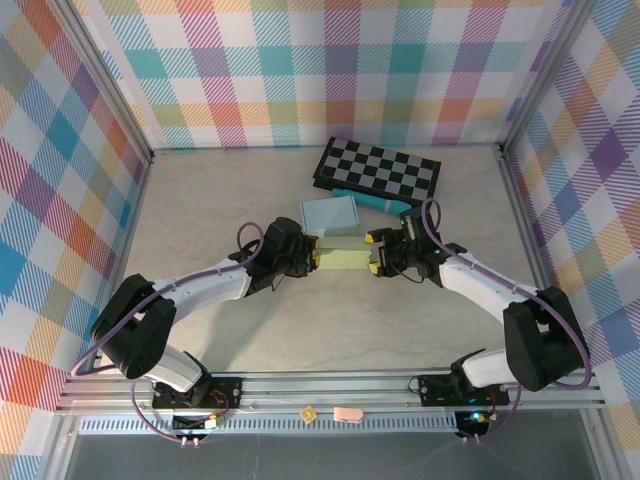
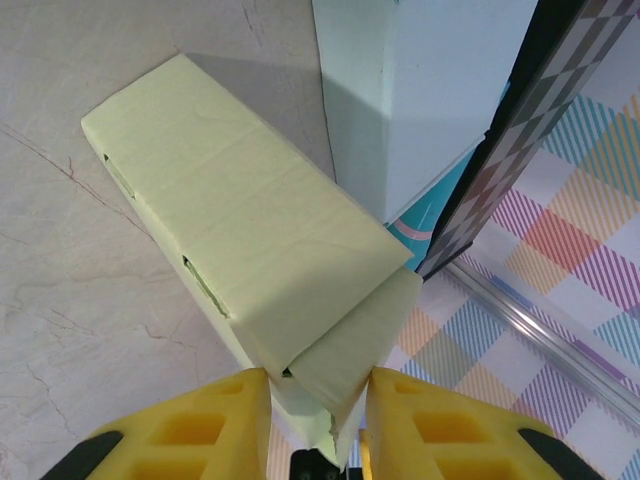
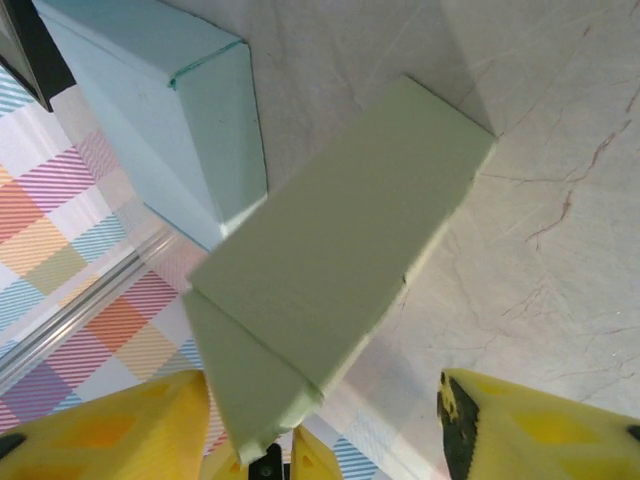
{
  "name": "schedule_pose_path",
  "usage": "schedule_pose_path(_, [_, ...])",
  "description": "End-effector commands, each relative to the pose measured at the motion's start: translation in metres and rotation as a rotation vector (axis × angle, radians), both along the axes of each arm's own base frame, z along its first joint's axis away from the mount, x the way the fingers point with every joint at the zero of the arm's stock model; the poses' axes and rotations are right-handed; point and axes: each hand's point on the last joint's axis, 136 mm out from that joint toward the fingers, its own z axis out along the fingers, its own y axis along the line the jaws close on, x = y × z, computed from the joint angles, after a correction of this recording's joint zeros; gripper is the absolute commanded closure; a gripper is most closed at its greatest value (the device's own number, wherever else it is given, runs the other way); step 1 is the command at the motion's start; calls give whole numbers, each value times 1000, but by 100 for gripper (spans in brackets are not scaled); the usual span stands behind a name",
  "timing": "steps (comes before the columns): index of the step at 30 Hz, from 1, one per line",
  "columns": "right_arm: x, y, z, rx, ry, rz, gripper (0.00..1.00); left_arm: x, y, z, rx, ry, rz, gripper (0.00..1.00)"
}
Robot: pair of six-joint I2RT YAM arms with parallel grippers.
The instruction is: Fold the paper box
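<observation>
Pinching the green paper box [image 1: 341, 256] at its left end flap, left jaws narrow; right jaws wide. Body formed; I judge end flaps not yet tucked.

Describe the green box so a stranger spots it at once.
Find the checkerboard at the table's back right. In front of it lies a light blue box, and nearer the pale green box, between left gripper and right gripper. It is the long, green one.
</observation>
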Motion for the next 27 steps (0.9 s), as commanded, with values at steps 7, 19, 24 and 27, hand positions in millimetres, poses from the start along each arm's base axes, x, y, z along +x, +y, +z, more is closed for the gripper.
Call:
schedule_pose_path(7, [-5, -4, 33, -25, -78, 59, 35, -7, 7, -24, 57, 57, 16, 73])
schedule_pose_path(19, [-3, -3, 8, -33, -33, 59, 52, -8, 6, -25, 58, 58, 9, 75])
schedule_pose_path(24, [-12, -9, -4, -57, 10, 61, 58, -9, 7, -26, 62, 60, 10, 75])
schedule_pose_path(27, [-14, -11, -11, -68, 23, 62, 60, -8, 7, -27, 60, 61, 9, 75])
